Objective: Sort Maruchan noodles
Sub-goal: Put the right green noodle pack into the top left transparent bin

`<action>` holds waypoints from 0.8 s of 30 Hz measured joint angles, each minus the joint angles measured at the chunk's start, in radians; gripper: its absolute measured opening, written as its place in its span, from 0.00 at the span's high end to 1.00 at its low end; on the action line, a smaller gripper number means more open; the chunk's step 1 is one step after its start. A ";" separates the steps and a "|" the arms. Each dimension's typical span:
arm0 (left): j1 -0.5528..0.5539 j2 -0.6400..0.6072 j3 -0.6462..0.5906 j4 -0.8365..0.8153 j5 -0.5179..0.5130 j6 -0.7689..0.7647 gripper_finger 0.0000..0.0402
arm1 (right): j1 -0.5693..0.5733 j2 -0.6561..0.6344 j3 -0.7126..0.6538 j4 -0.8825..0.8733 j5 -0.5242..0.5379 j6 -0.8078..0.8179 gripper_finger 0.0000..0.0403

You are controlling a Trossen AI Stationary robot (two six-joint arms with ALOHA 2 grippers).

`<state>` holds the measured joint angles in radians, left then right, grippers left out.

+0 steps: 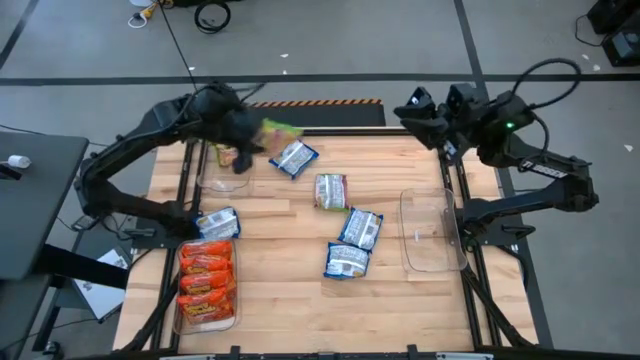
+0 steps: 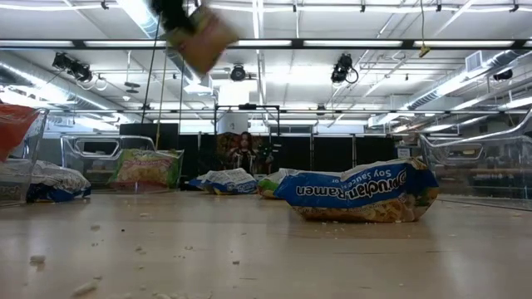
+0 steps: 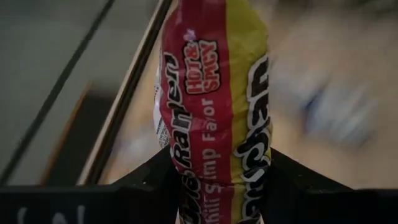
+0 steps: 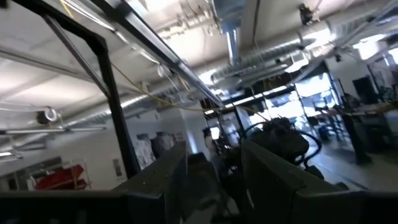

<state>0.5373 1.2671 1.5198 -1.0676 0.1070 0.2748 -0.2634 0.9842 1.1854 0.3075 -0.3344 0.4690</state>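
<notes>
We are gripping pink-yellow plastic ramen packet (image 3: 214, 106) between left jaws (image 1: 262, 131), raised above wooden desk (image 1: 290, 290); right jaws' state unclear.

Blue-white packets (image 1: 347, 260): four lying on the table
Orange-red packets (image 1: 205, 283): about four sitting in a bin
Green-pink-yellow packets (image 3: 214, 106): three showing
Clear bins (image 1: 432, 232): three sitting out

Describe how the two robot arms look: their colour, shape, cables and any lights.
Both arms are black, built of slim tubes with bulky joints. The right arm shows a small green light near its wrist and a black cable looping above. The left arm has each end effector finger flat, dark and matte.
</notes>
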 joint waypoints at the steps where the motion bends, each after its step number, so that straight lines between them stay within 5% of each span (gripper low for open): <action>1: 0.020 0.000 -0.007 -0.090 -0.076 0.031 0.59 | 0.000 0.003 0.000 -0.016 0.002 -0.012 0.61; 7: 0.128 0.003 -0.161 -0.266 -0.325 0.186 0.59 | 0.000 0.030 0.000 -0.058 -0.003 -0.027 0.61; 17: 0.189 0.003 -0.501 -0.030 -0.418 0.417 0.59 | 0.000 -0.004 0.000 -0.179 -0.007 -0.027 0.61; 24: 0.195 0.021 -0.627 0.080 -0.425 0.535 0.59 | 0.000 -0.037 0.000 -0.233 -0.007 -0.024 0.61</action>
<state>0.7326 1.2881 0.8930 -0.9878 -0.3185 0.8095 -0.2634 0.9476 1.1851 0.0745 -0.3411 0.4450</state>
